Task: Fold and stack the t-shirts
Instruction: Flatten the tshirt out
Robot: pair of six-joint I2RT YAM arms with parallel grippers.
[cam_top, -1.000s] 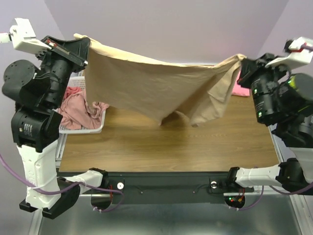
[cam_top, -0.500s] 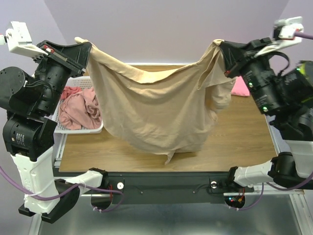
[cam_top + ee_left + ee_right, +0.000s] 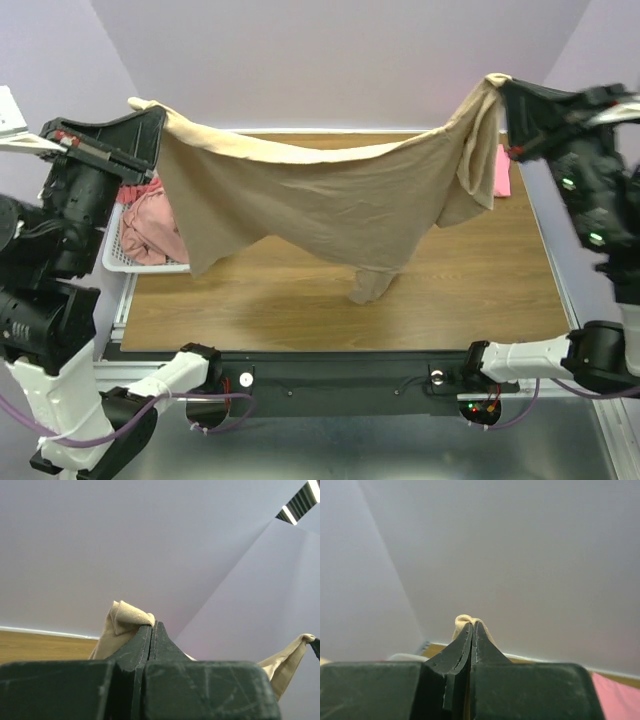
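The left claw (image 3: 150, 128), at the upper left of the overhead frame, is clamped tight on one bunched corner of the tan t-shirt (image 3: 330, 195). In its wrist view the two dark fingers meet, with a nub of tan cloth poking out above their tips. The right claw (image 3: 507, 92), at the upper right, is likewise pinched closed on the opposite corner, and a small tuft of the same cloth shows at its fingertips in its own wrist view. Between them the tan t-shirt hangs spread in the air over the bench (image 3: 300, 310). Its top edge sags in the middle, a longer fold droops beneath the right claw, and its lowest tip appears to touch the wood near the frame's centre. At the left edge, partly behind the left arm, a white mesh basket (image 3: 150, 266) sits on the bench and holds a crumpled heap of dusty-pink shirts (image 3: 150, 225). At the right, a bright pink shirt (image 3: 498, 172) lies on the bench, mostly hidden behind the hanging cloth.
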